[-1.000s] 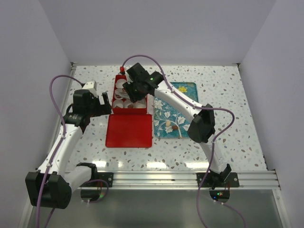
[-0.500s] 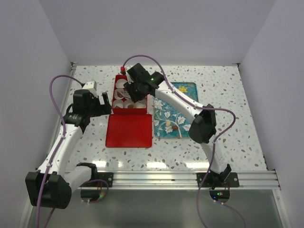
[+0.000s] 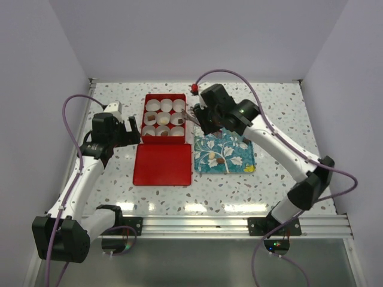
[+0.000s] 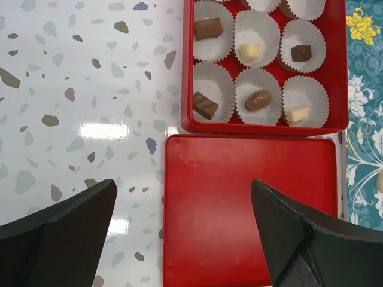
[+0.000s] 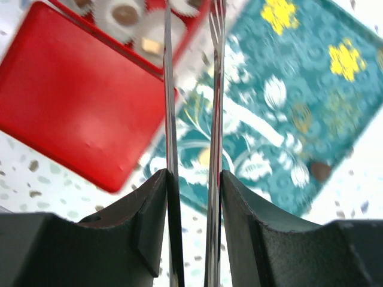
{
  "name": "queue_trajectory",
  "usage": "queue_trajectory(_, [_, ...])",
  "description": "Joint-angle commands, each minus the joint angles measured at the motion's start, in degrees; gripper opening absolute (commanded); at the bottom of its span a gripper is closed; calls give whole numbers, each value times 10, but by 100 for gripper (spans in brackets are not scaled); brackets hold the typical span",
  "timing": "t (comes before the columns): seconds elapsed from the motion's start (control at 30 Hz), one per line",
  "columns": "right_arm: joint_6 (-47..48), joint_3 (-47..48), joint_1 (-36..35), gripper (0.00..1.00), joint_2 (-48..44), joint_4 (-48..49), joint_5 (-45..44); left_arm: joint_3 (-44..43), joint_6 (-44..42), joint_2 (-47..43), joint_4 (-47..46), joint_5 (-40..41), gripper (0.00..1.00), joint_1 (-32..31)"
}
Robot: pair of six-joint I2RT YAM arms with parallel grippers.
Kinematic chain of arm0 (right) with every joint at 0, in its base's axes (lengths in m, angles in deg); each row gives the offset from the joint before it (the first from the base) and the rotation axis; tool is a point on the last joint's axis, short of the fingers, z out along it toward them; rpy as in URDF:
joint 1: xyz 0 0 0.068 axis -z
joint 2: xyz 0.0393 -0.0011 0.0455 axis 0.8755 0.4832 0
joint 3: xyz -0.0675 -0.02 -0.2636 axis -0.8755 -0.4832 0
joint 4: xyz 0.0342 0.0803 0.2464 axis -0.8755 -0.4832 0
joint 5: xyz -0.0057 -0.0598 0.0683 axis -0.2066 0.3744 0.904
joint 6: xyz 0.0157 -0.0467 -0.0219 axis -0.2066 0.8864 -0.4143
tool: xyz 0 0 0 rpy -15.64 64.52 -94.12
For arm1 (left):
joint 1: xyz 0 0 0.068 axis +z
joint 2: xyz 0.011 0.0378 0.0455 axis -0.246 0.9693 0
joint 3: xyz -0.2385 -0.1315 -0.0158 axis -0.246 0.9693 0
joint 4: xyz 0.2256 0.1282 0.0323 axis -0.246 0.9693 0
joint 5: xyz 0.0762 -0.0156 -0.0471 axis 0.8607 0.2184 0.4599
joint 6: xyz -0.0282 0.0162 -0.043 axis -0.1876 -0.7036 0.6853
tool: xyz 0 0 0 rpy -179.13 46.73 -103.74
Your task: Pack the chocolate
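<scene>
A red box (image 3: 163, 95) holds white paper cups, several with chocolate in them: brown pieces (image 4: 208, 28) (image 4: 205, 104), an oval one (image 4: 258, 99) and cream ones (image 4: 251, 51) (image 4: 297, 113). On the teal flowered tray (image 3: 239, 156) lie a cream chocolate (image 3: 212, 155) and a brown one (image 3: 221, 160). My right gripper (image 3: 200, 116) (image 5: 192, 179) is shut on metal tongs (image 5: 169, 89), hovering between the box's right edge and the tray; nothing shows between the blades. My left gripper (image 3: 133, 128) (image 4: 185, 239) hangs open over the lid's left edge.
The red lid (image 3: 163, 164) lies flat just in front of the box. Purple cables loop above both arms. White walls close in the speckled table (image 3: 281, 113) on three sides, and a metal rail (image 3: 197, 224) runs along the near edge.
My right arm has swung right, from over the box's cups to the box's right edge and the tray's back corner. The left arm has stayed still.
</scene>
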Motion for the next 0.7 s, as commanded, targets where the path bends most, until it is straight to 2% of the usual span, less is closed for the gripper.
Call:
queue_trajectory(0.0, [-29,-94,22,43,-106,-14,-43,6,-1,3,-27,-3,100,-1])
queue_trajectory(0.13, [-47,-209,70,43,-187,-42,-57,5,-1,20,-41,-18,100,-1])
queue_trajectory(0.33, [-70,-273,100,43,-258,-83,-87,-18,-8,59,-57,-37,100,-1])
queue_trajectory(0.67, [-109,-348,119,42,-305,-97,-107,-34,-4,90,-81,-61,100,-2])
